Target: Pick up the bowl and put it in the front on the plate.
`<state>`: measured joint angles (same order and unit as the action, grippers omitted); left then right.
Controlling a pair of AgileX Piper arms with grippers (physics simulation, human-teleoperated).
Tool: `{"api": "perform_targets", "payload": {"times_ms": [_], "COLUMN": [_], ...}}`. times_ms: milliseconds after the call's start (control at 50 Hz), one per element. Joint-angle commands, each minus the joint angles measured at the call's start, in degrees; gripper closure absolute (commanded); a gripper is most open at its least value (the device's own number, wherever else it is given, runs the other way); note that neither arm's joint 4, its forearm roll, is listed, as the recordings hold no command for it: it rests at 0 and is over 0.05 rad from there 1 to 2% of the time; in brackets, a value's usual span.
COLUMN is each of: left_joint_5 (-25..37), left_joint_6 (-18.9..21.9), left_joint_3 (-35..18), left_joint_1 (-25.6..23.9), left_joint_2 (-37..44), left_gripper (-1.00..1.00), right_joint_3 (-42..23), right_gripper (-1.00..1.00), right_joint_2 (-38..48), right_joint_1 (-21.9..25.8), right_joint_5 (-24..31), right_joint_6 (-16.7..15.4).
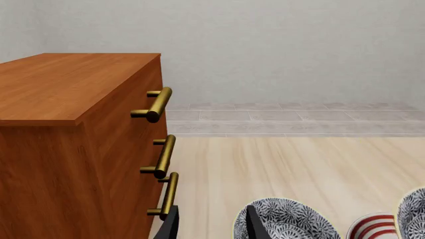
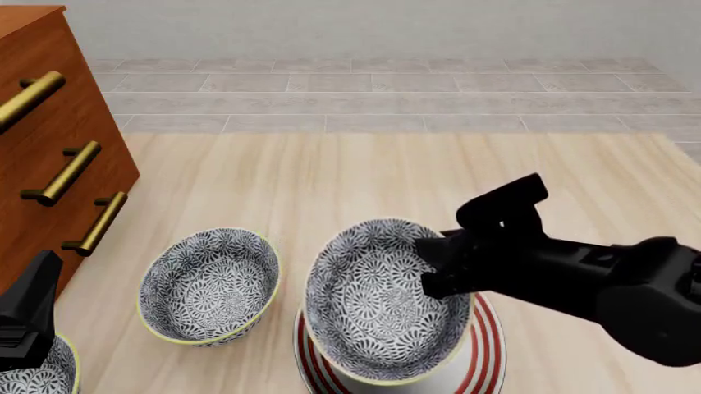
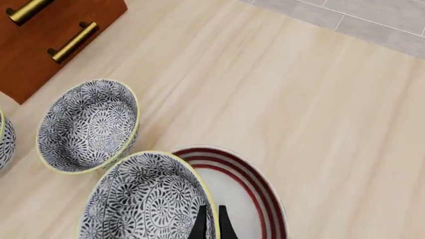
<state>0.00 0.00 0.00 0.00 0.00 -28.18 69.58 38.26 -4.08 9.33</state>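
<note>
The patterned bowl (image 2: 378, 300) with the pale yellow rim hangs over the red-ringed white plate (image 2: 487, 349) near the table's front. My right gripper (image 2: 431, 267) is shut on the bowl's right rim. The right wrist view shows the fingertips (image 3: 201, 224) pinching that rim, with the bowl (image 3: 146, 199) covering part of the plate (image 3: 249, 194). I cannot tell whether the bowl touches the plate. My left gripper (image 2: 28, 320) stands open at the front left with nothing between its fingers (image 1: 256, 226).
A second look-alike bowl (image 2: 208, 283) sits left of the plate. A third bowl (image 2: 38, 373) lies at the front left corner under my left gripper. A wooden drawer cabinet (image 2: 49, 123) with brass handles stands at the left.
</note>
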Motion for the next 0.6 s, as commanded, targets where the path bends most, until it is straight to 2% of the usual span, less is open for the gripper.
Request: {"api": "perform_targets", "payload": {"times_ms": [20, 220, 600], "left_joint_5": [0.0, 0.0, 0.0], "left_joint_6": [0.0, 0.0, 0.0], "left_joint_3": [0.0, 0.0, 0.0], "left_joint_1": [0.0, 0.0, 0.0], "left_joint_2": [0.0, 0.0, 0.0], "left_gripper": [-1.00, -1.00, -1.00], "right_joint_3": [0.9, 2.6, 3.7], "right_gripper": [1.00, 1.00, 1.00], "right_joint_2": [0.2, 1.4, 2.9], "right_joint_1": [-0.2, 0.2, -0.4], "right_joint_5": [-0.8, -3.1, -5.0], "right_joint_6": [0.6, 1.7, 1.5]}}
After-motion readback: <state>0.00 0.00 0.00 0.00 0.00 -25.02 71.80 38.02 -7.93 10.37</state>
